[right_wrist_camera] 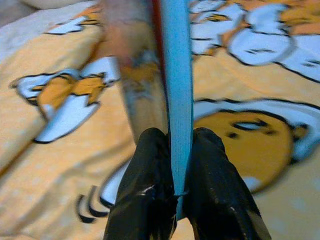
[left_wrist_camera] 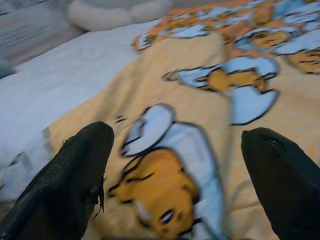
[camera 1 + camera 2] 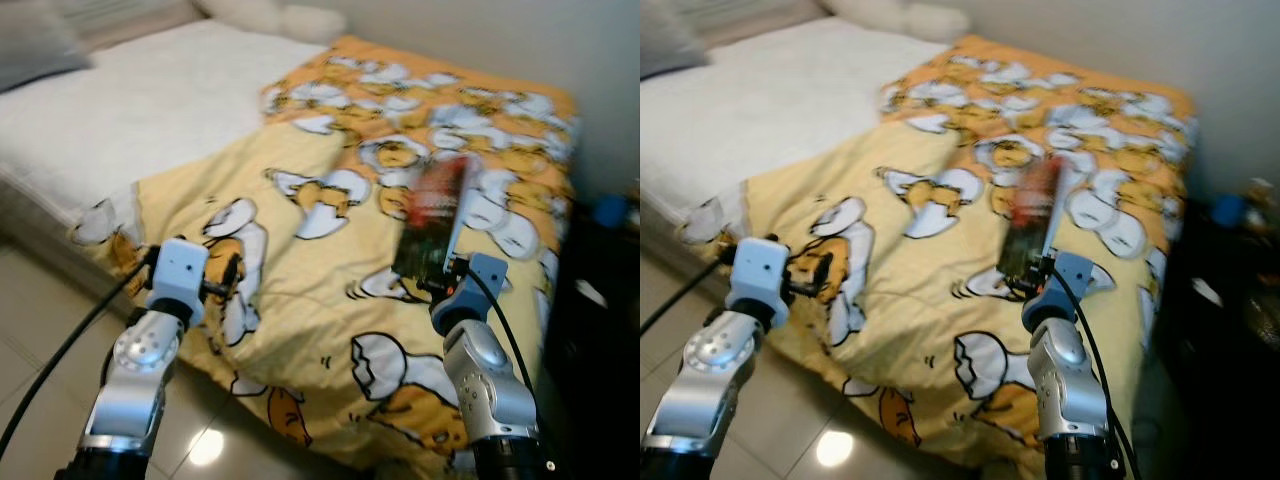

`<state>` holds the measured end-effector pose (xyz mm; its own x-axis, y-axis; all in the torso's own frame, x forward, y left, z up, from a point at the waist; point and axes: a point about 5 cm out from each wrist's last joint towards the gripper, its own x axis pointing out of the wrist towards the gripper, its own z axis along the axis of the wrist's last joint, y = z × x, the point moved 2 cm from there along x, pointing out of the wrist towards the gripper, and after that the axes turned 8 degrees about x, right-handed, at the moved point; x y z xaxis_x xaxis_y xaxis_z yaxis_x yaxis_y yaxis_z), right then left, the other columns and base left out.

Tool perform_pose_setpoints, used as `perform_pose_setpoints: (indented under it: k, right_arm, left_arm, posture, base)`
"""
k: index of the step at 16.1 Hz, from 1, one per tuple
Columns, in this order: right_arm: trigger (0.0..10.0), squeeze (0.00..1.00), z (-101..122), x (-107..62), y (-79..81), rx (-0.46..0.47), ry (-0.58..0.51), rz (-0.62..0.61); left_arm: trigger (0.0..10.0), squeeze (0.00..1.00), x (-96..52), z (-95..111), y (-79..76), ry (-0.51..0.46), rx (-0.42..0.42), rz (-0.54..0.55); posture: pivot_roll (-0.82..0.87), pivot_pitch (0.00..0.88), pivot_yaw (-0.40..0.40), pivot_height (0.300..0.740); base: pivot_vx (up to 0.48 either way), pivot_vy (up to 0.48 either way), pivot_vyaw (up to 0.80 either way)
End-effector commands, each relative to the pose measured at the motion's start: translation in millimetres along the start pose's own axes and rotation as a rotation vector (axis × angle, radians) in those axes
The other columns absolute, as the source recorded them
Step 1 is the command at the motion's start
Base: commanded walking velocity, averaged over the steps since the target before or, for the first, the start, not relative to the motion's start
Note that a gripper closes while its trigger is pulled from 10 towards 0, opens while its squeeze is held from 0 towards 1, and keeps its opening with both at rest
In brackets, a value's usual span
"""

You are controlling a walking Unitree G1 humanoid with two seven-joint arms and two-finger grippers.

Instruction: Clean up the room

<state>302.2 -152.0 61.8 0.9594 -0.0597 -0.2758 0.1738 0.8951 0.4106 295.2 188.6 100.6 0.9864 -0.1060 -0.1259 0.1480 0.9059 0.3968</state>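
Bed w/ yellow egg-print duvet [image 3: 330, 250] ahead; your right gripper [image 1: 172, 172] pinches a thin book [image 3: 432, 222] by its edge, upright for carrying; left gripper [image 2: 175, 175] spread, empty.

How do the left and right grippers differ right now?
The left gripper has its fingers spread wide with nothing between them; the right gripper is pinched shut on a thin book by its light blue edge. The left gripper sits over the blanket's near edge, the right farther in, holding the book up above the bed. Both point toward the yellow cartoon blanket.
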Motion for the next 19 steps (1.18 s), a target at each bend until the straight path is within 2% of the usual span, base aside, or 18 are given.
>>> perform_pose_setpoints:
  k: [1, 5, 10, 15, 19]
  right_arm:
    - [10.0, 0.00, 8.2, 0.2, 1.8, 0.021, -0.035, 0.002]
    - [10.0, 0.00, 7.2, 2.0, 3.5, 0.021, -0.025, 0.010]
    - [10.0, 0.00, 4.5, 3.9, 10.1, 0.024, -0.012, 0.032]
    - [10.0, 0.00, 3.9, 2.5, 10.3, 0.031, -0.018, 0.028]
    - [10.0, 0.00, 5.7, 0.8, 8.1, 0.048, -0.027, 0.017]
  left_arm:
    - [10.0, 0.44, 4.4, 6.2, -8.8, -0.023, -0.007, -0.031]
    - [10.0, 0.45, 8.9, 7.3, -8.6, -0.025, 0.004, -0.038]
    - [10.0, 0.45, 7.8, 5.6, -4.6, -0.023, 0.022, -0.039]
    - [10.0, 0.45, 10.0, 7.2, -2.2, -0.027, 0.030, -0.039]
    - [10.0, 0.45, 11.4, 9.6, -2.5, -0.034, 0.027, -0.043]
  posture:
    - [-0.01, 0.000, -0.037, 0.740]
    - [-0.01, 0.000, -0.035, 0.740]
    - [0.01, 0.000, -0.043, 0.740]
    - [0.01, 0.000, -0.036, 0.740]
    - [0.00, 0.000, -0.030, 0.740]
  base:
    - [0.000, 0.281, -0.80]
    - [0.000, 0.282, -0.80]
    - [0.000, 0.297, -0.80]
    - [0.000, 0.330, 0.00]
    - [0.000, 0.354, -0.80]
